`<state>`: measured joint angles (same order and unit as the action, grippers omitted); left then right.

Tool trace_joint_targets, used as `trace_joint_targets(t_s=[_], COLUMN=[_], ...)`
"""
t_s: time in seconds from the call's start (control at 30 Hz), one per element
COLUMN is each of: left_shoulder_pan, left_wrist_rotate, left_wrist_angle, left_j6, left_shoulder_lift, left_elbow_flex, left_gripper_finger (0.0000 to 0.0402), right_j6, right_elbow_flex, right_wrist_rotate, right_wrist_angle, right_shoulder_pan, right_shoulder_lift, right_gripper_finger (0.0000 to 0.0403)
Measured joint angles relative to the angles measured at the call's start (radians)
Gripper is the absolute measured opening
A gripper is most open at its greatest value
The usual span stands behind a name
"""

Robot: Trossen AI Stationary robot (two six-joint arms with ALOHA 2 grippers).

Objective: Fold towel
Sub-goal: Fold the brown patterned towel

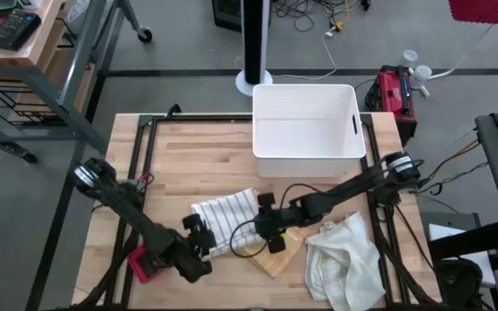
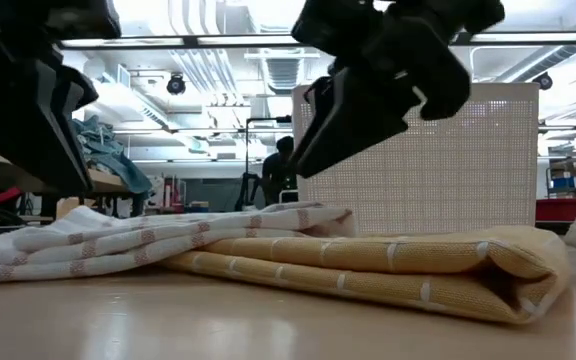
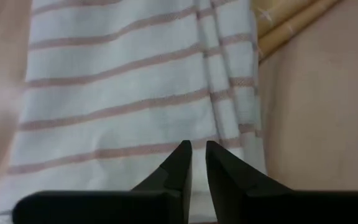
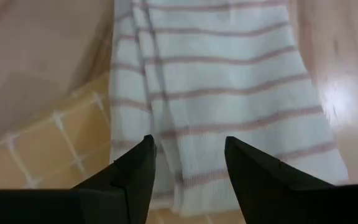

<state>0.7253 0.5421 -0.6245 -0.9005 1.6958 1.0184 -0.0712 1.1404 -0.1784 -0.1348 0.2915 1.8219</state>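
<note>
Towel, the striped one, lies folded mid-table between my grippers, so mostly done. Right gripper is spread, empty above it; left gripper nearly pinched together, holding nothing.

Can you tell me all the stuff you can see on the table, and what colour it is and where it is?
striped towel: one, white with pinkish-brown stripes, middle front of the table, partly folded
yellow towel: one, yellow with pale lines, folded, just right of the striped towel and touching it
cream cloth: one, off-white, crumpled, front right of the table
bin: one, white, back middle of the table
red thing: one, red, front left edge, partly hidden by the left arm
table: one, light wood
left gripper: one, black, over the striped towel's left end, fingers nearly together
right gripper: one, black, over the striped towel's right end, open
</note>
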Motion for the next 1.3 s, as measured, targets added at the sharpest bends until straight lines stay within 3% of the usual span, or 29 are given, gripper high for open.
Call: trace_joint_targets(t_s=[0.2, 0.47, 0.9, 1.07, 1.23, 1.3], left_shoulder_pan=[0.0, -0.006, -0.028, -0.046, -0.052, -0.052], left_wrist_rotate=[-0.043, -0.09, -0.09, -0.092, -0.108, -0.114], left_wrist_angle=[0.146, 0.175, 0.165, 0.15, 0.14, 0.133], left_j6=[0.016, 0.02, 0.01, 0.011, 0.026, 0.024], left_shoulder_lift=[-0.052, -0.024, -0.001, 0.012, 0.009, 0.004], left_elbow_flex=[-0.092, -0.109, -0.113, -0.113, -0.113, -0.112], left_gripper_finger=[0.0086, 0.0134, 0.0111, 0.0078, 0.0012, 0.0008], right_j6=[-0.009, -0.019, -0.019, -0.019, -0.027, -0.035], right_elbow_flex=[-0.04, -0.056, -0.032, -0.033, -0.032, -0.032], right_wrist_rotate=[-0.029, -0.031, -0.079, -0.084, -0.084, -0.084], right_wrist_angle=[0.049, 0.068, 0.073, 0.071, 0.072, 0.072], right_shoulder_pan=[0.003, 0.001, -0.003, -0.004, -0.004, -0.004], right_shoulder_lift=[0.012, 0.012, 0.073, 0.074, 0.074, 0.074], right_gripper_finger=[0.0185, 0.0186, 0.0178, 0.014, 0.005, 0.0015])
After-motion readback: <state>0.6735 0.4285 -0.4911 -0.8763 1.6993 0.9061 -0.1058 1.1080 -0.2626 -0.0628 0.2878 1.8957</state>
